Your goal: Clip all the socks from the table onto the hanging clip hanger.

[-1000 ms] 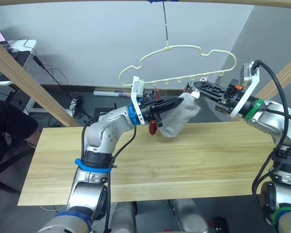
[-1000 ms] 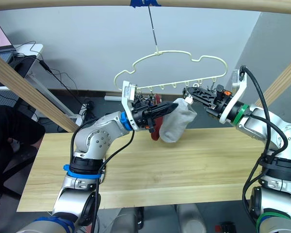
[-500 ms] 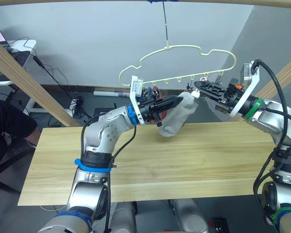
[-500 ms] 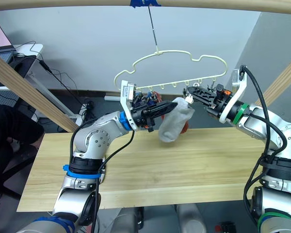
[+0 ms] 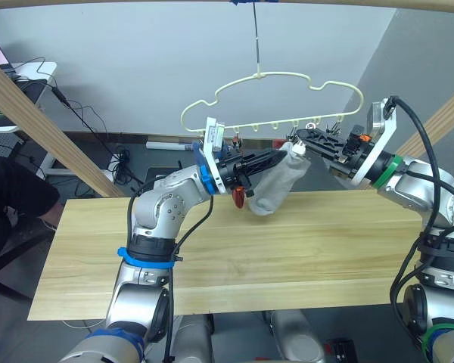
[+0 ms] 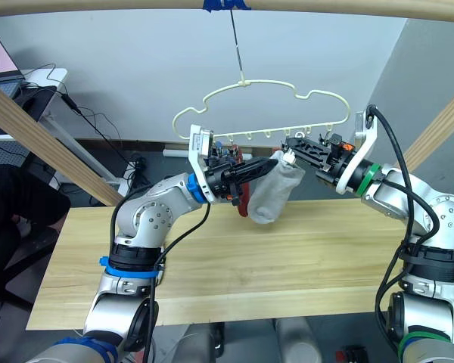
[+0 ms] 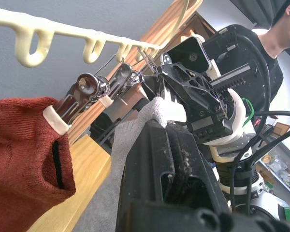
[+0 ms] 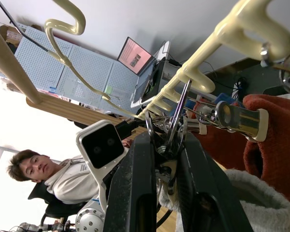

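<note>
A light grey sock (image 5: 276,185) hangs above the table (image 5: 287,249), my left gripper (image 5: 282,157) shut on its cuff. The cuff is held up against a silver clip (image 8: 176,113) under the cream clip hanger (image 5: 272,79). My right gripper (image 5: 301,138) comes in from the right, its fingers (image 8: 135,193) shut on that clip's wire handles. A rust red sock (image 7: 24,154) hangs from the neighbouring clip (image 7: 84,94), and its toe (image 5: 238,197) peeks out behind my left gripper.
Slanted wooden poles (image 5: 38,113) of the frame stand at the left and at the right (image 5: 439,121). The hanger's hook hangs from a top bar (image 6: 234,6). A person (image 8: 43,179) sits to the left of the table. Cables and a desk (image 5: 38,72) lie behind at the left.
My right gripper and the clip hanger have shifted a little to the left. The grey sock stays held at the clip, and the red sock's toe shows again beneath my left gripper.
</note>
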Controlling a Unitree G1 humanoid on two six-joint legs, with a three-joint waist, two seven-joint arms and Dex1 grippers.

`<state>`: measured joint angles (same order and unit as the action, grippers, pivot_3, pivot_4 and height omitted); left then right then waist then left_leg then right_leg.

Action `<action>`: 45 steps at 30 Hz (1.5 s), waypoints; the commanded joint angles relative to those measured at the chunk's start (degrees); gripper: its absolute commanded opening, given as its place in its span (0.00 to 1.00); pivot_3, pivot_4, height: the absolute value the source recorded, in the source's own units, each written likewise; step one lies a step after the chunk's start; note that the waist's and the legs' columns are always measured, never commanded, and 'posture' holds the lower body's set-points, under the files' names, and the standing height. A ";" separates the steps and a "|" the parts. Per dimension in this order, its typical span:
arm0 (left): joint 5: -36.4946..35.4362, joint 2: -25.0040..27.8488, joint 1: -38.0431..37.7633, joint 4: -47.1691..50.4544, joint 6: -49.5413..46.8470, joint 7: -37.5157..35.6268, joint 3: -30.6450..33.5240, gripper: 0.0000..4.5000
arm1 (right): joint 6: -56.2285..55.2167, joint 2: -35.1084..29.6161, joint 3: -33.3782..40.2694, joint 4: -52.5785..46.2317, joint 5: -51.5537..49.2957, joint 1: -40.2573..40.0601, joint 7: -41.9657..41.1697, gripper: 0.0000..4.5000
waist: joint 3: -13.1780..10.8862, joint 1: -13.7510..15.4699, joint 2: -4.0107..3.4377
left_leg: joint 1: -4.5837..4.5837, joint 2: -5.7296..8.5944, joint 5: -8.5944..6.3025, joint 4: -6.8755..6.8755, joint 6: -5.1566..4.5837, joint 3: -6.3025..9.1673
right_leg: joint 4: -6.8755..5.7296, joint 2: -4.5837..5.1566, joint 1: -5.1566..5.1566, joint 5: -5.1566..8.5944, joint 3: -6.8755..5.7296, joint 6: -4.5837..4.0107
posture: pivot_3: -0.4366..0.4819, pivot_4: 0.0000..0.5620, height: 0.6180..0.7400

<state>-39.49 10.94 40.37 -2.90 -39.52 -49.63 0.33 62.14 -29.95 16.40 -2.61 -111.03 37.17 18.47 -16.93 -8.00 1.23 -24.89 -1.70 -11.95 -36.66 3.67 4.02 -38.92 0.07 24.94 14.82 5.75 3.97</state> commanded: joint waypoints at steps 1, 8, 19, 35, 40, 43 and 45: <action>-1.55 -0.33 1.11 2.32 0.23 -0.71 0.35 0.00 | -0.41 -0.58 0.08 -2.39 -1.97 0.53 -1.38 0.35 | 0.00 0.00 0.00 | 0.00 0.00 0.00 0.00 0.00 0.00 | 0.00 0.00 0.00 0.00 0.00 0.00 | 0.28 0.50 1.00; -1.47 -0.28 1.27 2.09 0.36 -0.85 0.38 0.00 | -0.39 -1.32 0.24 -2.05 -1.97 0.15 -1.95 0.86 | 0.00 0.01 0.00 | 0.00 0.00 0.00 0.00 0.00 0.00 | 0.00 0.00 0.00 0.00 0.00 0.00 | 0.27 0.50 1.00; -1.15 0.21 0.77 2.36 0.24 -0.80 0.29 0.00 | 1.99 -10.80 0.10 -5.92 0.26 -4.63 -5.97 0.99 | 0.00 0.08 0.00 | -0.02 0.01 0.00 0.01 0.00 -0.01 | 0.05 0.01 0.00 0.00 0.01 0.01 | 0.27 0.50 1.00; -5.78 8.98 -6.76 13.32 -7.19 -0.90 2.44 0.00 | -11.32 -9.17 -7.74 -19.89 39.83 -10.97 -20.50 0.99 | 0.00 0.01 0.00 | 0.01 -0.02 0.00 0.01 0.01 -0.02 | 0.07 -0.02 0.03 0.02 0.04 0.05 | 0.28 0.47 1.00; -10.13 14.89 -10.04 18.37 -11.71 0.41 6.12 0.00 | -16.32 -3.98 -8.75 -25.38 50.81 -13.70 -16.36 0.78 | 0.00 0.08 0.00 | -0.01 -0.05 0.01 0.03 0.02 -0.02 | 0.03 -0.02 0.10 0.02 0.03 0.04 | 0.28 0.47 1.00; -11.87 16.68 -10.78 19.71 -13.18 1.60 7.54 0.00 | -17.87 -2.49 -10.41 -28.06 56.70 -14.65 -15.91 0.55 | 0.00 0.09 0.00 | -0.01 -0.02 0.01 0.01 0.03 -0.02 | 0.03 0.01 0.08 0.02 0.04 0.05 | 0.29 0.48 1.00; -12.89 17.51 -11.18 20.46 -14.00 2.59 8.45 0.00 | -18.86 -1.63 -11.70 -29.31 60.80 -14.82 -15.30 0.40 | 0.00 0.13 0.00 | -0.01 -0.01 0.01 0.00 0.03 -0.02 | 0.03 0.02 0.08 0.02 0.04 0.05 | 0.30 0.50 1.00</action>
<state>-50.06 27.82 29.50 14.67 -52.83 -47.77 7.17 45.40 -31.85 5.08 -28.44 -54.00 22.50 2.58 -16.93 -7.87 1.24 -24.90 -1.71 -11.94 -36.66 3.70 3.99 -38.89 0.09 25.01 14.83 5.79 4.02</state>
